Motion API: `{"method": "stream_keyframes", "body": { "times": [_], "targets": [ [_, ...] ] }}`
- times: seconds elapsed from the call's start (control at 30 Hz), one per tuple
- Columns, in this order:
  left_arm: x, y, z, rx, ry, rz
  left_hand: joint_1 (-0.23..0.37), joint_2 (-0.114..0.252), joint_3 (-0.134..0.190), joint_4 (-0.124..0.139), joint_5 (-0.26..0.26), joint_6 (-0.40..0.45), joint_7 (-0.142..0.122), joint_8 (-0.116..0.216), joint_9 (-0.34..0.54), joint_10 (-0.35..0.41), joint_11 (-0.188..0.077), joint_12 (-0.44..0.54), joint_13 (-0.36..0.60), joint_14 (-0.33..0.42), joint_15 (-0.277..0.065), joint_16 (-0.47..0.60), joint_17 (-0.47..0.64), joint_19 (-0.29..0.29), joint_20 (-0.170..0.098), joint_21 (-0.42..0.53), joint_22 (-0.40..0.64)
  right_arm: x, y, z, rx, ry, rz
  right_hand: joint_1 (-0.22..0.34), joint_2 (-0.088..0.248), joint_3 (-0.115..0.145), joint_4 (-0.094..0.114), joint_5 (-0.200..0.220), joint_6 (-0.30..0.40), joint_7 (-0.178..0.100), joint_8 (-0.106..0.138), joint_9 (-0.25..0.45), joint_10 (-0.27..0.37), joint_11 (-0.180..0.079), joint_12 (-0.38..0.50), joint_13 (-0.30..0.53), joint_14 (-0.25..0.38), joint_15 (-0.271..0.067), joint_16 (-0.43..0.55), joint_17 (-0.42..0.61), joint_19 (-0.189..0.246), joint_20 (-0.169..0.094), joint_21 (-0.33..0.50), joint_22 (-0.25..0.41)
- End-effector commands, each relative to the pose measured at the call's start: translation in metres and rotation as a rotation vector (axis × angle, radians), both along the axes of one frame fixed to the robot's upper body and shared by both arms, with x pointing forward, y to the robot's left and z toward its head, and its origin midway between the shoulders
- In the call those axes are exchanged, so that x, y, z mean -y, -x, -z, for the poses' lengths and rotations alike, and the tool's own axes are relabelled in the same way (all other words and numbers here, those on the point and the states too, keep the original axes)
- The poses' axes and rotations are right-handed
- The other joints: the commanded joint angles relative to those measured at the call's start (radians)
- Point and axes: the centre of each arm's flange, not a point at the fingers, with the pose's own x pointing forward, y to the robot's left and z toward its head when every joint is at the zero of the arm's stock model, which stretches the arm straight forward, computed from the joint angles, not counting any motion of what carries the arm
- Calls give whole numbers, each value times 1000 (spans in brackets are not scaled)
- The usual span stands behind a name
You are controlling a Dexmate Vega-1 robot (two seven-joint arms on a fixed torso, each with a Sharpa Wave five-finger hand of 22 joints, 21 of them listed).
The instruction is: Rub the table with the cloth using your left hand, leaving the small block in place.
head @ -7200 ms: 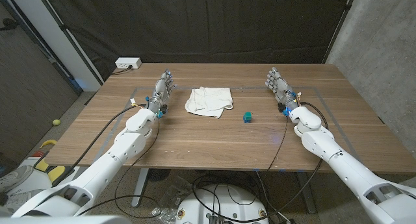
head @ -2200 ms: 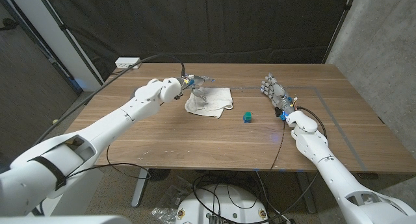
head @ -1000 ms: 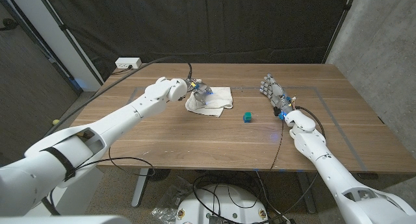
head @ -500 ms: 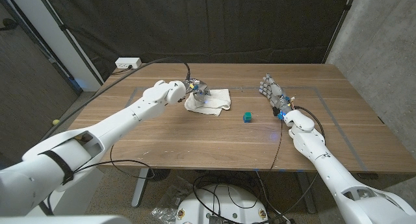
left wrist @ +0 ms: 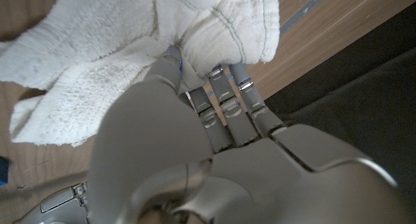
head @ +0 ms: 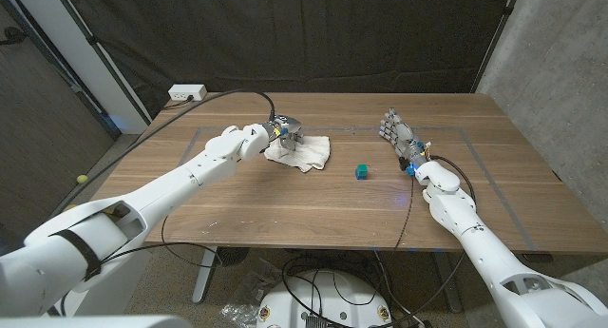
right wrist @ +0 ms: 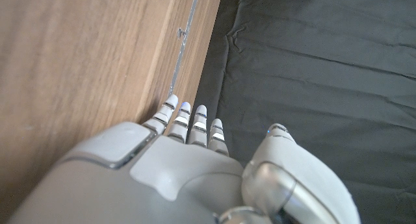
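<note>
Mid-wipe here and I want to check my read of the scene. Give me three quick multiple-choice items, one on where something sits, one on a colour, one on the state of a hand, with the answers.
1. Where is the small block relative to the cloth?
A. On top of it
B. On the bare table, between cloth and right hand
C. In the right hand

2. What colour is the cloth?
A. White
B. Red
C. Black

3. What is the left hand doing?
A. Hovering with nothing in it
B. Holding the block
C. Gripping the cloth

Answers: 1 B, the block stands apart from both. 2 A, both views show white towelling. 3 C, the left wrist view shows fingers dug into bunched cloth.
</note>
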Motion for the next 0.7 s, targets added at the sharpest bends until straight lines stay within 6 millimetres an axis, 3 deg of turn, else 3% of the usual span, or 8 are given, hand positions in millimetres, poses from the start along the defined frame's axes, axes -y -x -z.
{"method": "stream_keyframes", "body": {
  "times": [0.03,0.7],
  "targets": [
    [-1,13,5,120,56,74,21,16,-8,1,4,49,57,-5,6,46,-20,13,61,5,-62,8,15,-6,-10,14,4,2,5,3,1,1,6,-7,0,7,-2,-3,10,-3,1,2,5,5,3,2,1,7,3,2,0,13,-5,5],
    [1,36,5,103,133,145,28,31,-20,11,12,44,61,-3,36,25,-19,47,117,-13,-61,-12,49,-30,-4,55,9,0,16,4,16,16,3,-10,-1,8,-3,-3,10,-3,1,2,5,5,3,2,-1,6,3,2,0,12,-7,5]
  ]
}}
